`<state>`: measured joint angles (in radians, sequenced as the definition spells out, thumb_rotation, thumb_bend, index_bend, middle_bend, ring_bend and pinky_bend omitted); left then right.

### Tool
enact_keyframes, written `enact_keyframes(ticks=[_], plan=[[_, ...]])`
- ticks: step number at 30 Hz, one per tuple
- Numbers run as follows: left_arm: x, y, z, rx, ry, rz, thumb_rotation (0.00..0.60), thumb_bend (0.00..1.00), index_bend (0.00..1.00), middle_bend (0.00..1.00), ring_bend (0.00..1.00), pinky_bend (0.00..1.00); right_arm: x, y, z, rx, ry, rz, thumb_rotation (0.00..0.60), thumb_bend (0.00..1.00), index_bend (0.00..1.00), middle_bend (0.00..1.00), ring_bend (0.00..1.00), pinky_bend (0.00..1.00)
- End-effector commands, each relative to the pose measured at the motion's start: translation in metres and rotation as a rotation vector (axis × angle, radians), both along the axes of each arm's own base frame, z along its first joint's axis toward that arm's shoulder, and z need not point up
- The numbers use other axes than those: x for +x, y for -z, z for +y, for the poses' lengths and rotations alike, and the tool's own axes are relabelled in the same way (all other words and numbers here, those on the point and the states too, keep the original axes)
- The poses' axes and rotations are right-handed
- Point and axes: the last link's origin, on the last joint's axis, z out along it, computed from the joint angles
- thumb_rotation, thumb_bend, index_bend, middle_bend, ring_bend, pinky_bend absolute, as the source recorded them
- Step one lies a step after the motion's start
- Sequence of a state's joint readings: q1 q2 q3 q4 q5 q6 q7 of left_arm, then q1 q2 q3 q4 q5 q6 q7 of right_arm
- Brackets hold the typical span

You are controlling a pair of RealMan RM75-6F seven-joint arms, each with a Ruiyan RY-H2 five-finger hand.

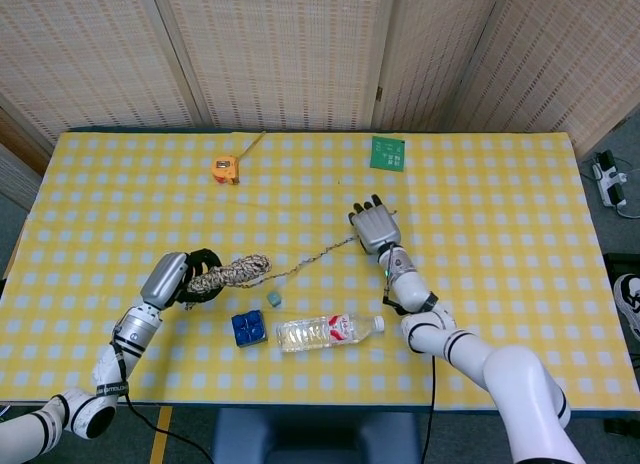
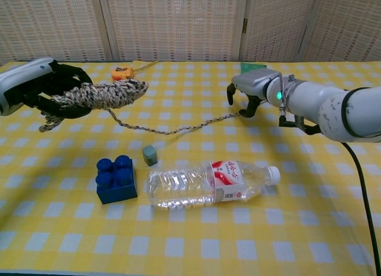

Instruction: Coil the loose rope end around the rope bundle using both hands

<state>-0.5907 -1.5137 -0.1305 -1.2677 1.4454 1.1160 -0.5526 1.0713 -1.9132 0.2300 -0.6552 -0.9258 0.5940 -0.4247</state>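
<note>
Bottle (image 2: 208, 184), blue brick (image 2: 116, 179) and small cube (image 2: 150, 154) below the slack rope end (image 2: 178, 129); bundle (image 2: 98, 94) gripped in left hand (image 2: 41, 88), end lying on the table by the open right hand (image 2: 253, 88).

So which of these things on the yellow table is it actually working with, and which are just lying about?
In use:
speckled rope bundle, held by left robot hand
loose rope end, being reached for by right robot hand

Lying about:
blue toy brick
clear plastic bottle
small grey-green cube
orange tape measure
green card
</note>
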Motion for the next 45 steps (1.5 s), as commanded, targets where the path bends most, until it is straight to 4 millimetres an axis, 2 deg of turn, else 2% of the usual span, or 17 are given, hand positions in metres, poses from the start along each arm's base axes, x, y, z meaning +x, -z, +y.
enact_keyframes(ticks=[1, 7, 24, 30, 45], plan=[[-0.001, 0.000, 0.000, 0.000, -0.003, 0.001, 0.600, 0.61, 0.78, 0.75, 0.72, 0.80, 0.002, 0.003, 0.000, -0.003, -0.005, 0.001, 0.600, 0.49, 0.48, 0.23, 0.21, 0.11], [-0.003, 0.000, 0.001, 0.000, -0.010, 0.002, 0.600, 0.62, 0.78, 0.75, 0.72, 0.80, 0.001, 0.007, -0.001, -0.004, -0.005, 0.007, 0.600, 0.49, 0.52, 0.24, 0.21, 0.11], [-0.007, -0.001, 0.002, 0.002, -0.026, 0.001, 0.600, 0.61, 0.78, 0.75, 0.72, 0.80, 0.003, 0.014, -0.003, -0.019, -0.017, 0.024, 0.600, 0.49, 0.51, 0.24, 0.21, 0.11], [-0.009, -0.001, 0.002, 0.002, -0.031, 0.001, 0.600, 0.61, 0.78, 0.75, 0.72, 0.80, 0.001, 0.018, -0.002, -0.022, -0.004, 0.014, 0.600, 0.42, 0.51, 0.24, 0.21, 0.11], [-0.010, -0.002, 0.001, 0.005, -0.034, -0.003, 0.600, 0.61, 0.78, 0.75, 0.72, 0.80, 0.000, 0.019, -0.003, -0.033, -0.002, 0.018, 0.600, 0.40, 0.54, 0.28, 0.23, 0.12]])
